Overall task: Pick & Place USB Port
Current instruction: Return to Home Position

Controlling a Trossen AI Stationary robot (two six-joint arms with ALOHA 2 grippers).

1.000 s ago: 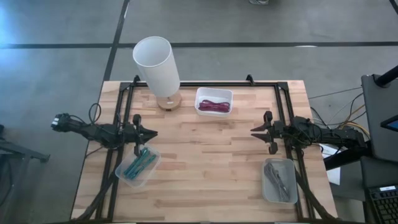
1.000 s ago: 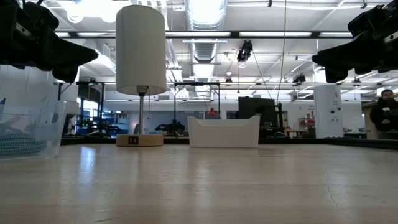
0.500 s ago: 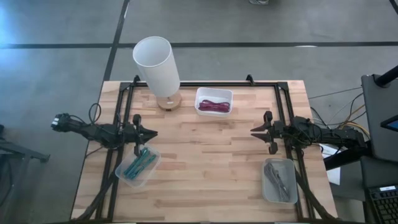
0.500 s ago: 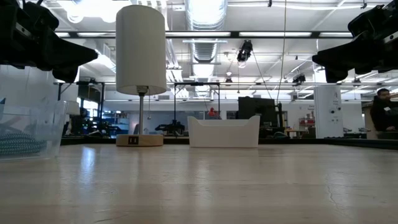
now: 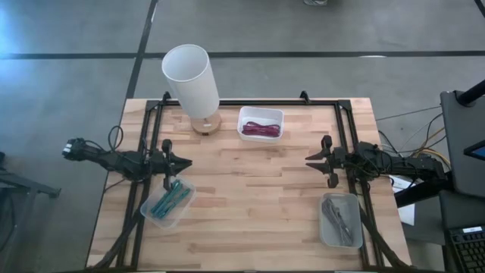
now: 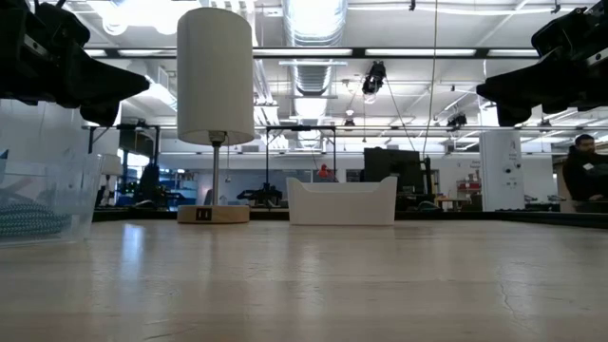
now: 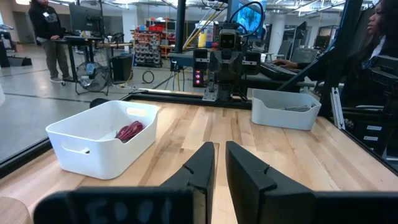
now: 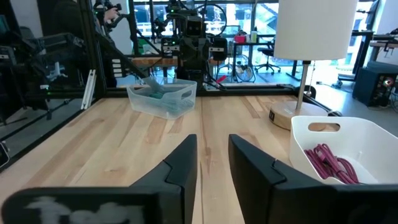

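Note:
A lamp with a white cylinder shade stands on its round wooden base at the table's far left; dark slots show on the base's front. A white bin beside it holds a magenta cable. A clear bin at the near left holds teal cables. A clear bin at the near right holds grey cables. My left gripper hovers over the left side, fingers almost together and empty. My right gripper hovers over the right side, slightly open and empty.
A black frame runs along the table's far, left and right edges. Bare wood lies between the two grippers. People and workshop gear show in the room beyond the table.

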